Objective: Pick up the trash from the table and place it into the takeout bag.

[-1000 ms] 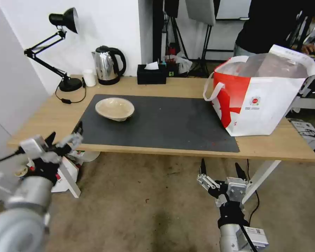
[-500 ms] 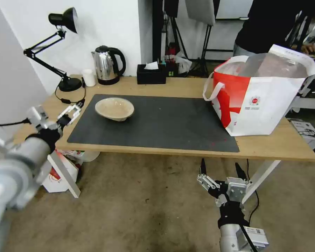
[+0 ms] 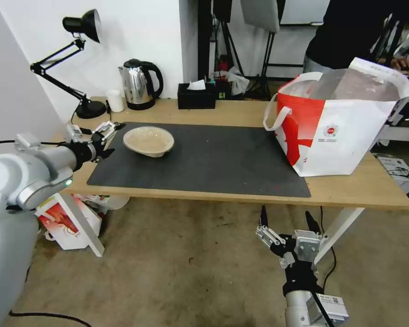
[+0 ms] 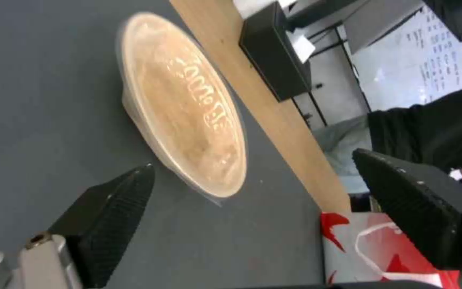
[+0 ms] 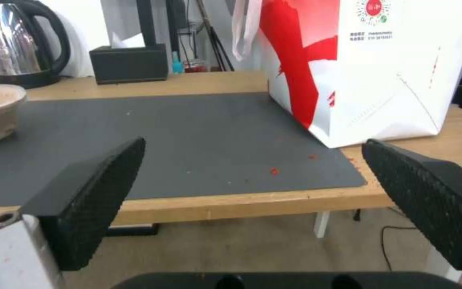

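Beside the shallow beige bowl on the tabletop, the left tool hovered with fingers spread. In front of the tabletop's front edge, the right tool hung open.

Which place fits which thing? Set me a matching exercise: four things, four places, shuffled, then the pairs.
Things:
1. beige bowl
2. takeout bag
3. left hand
4. right hand

Places:
A. in front of the table edge, open
B. on the mat's right end
C. on the mat's left part
D. open, beside the bowl

Pairs: 1-C, 2-B, 3-D, 4-A
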`<state>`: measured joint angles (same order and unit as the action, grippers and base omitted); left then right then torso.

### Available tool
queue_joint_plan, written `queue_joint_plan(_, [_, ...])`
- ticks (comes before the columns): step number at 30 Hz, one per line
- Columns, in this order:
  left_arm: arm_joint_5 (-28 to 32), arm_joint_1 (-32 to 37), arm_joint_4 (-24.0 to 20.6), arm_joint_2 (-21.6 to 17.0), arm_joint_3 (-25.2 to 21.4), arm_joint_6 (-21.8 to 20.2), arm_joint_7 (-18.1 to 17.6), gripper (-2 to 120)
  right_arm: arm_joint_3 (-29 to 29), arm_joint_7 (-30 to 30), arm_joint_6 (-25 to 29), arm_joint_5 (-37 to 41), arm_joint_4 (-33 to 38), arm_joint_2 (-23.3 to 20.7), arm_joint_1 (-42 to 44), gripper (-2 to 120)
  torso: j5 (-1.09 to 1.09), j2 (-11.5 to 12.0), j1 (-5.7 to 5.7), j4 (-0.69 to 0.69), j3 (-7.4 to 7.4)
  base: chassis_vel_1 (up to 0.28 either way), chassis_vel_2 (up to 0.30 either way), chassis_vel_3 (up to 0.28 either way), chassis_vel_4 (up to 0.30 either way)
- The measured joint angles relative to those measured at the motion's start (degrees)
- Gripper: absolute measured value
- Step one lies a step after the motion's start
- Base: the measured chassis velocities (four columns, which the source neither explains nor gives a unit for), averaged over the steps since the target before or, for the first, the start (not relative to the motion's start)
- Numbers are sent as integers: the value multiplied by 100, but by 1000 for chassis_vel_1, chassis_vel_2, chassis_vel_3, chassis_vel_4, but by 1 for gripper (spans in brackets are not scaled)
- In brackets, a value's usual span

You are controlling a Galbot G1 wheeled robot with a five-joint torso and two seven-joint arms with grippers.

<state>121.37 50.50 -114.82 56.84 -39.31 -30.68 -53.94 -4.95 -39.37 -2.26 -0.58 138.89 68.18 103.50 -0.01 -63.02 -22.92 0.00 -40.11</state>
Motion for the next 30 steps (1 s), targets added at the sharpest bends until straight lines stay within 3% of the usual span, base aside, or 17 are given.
queue_joint_plan(22, [-219,-881,1206,277,766,-320,-58,99,1,0,0,0,0,0,0,100,1,0,0,-1,0,0,0,0,0])
queue_joint_plan(30, [-340,-921,1427,293,841,-401,-74,99,0,0,0,0,0,0,0,100,0,0,0,0,0,0,0,0,0])
